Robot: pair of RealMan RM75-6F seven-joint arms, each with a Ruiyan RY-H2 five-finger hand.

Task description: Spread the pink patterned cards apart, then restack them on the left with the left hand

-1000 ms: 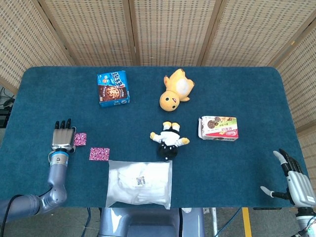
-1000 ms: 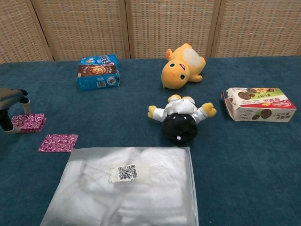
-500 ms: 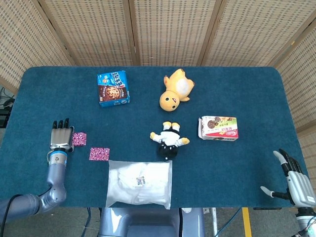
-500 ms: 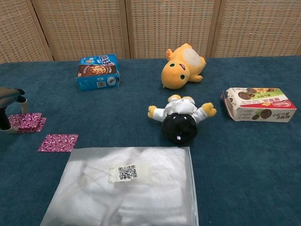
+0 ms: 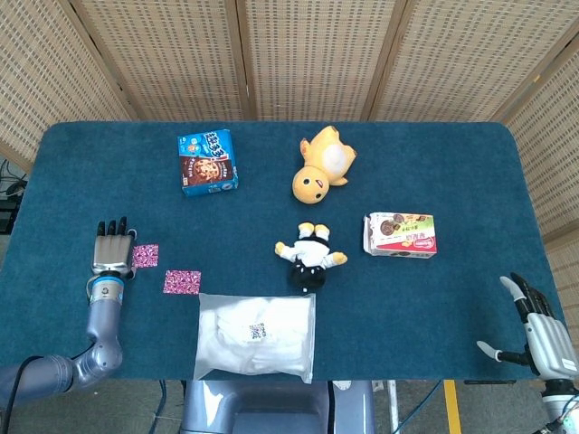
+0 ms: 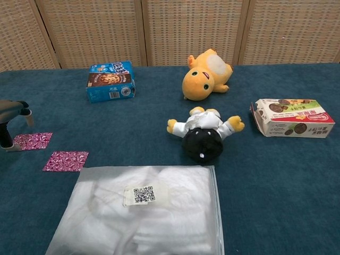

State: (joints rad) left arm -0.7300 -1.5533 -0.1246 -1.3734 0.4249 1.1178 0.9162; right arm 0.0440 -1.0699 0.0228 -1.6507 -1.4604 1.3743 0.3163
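My left hand (image 5: pixel 111 249) is arched near the table's (image 5: pixel 434 163) left edge, fingers pointing down, holding nothing, beside one pink card (image 5: pixel 145 256), another pink card (image 5: pixel 182 281) lying just right.

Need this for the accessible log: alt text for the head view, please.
The left hand is arched over a blue table beside a pink card, with a second pink card apart to its right. Also on the table: a plastic bag, two snack boxes and two plush toys; the right hand hangs off the front right corner.
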